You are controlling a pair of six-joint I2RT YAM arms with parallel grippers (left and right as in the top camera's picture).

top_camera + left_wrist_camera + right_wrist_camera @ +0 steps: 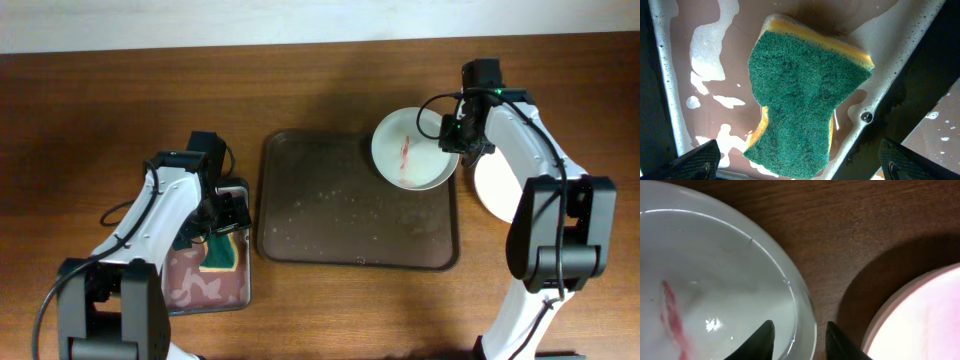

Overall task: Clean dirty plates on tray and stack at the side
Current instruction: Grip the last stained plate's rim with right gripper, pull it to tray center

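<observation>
A white plate (410, 150) with a red sauce streak hangs over the back right corner of the dark brown tray (300, 230). My right gripper (455, 135) is closing on its right rim, one finger inside and one outside. The right wrist view shows the plate (715, 280) and the gripper (800, 342) on its rim. Another white plate (492, 185) lies on the table to the right of the tray, also in the right wrist view (925, 325). My left gripper (225, 215) is open just above a green and yellow sponge (805, 95).
The sponge lies in a silver-grey metal pan (190, 290) of brownish soapy water, left of the tray; its rim (900, 65) shows in the left wrist view. Crumbs and wet spots dot the tray floor. Wooden table runs around everything.
</observation>
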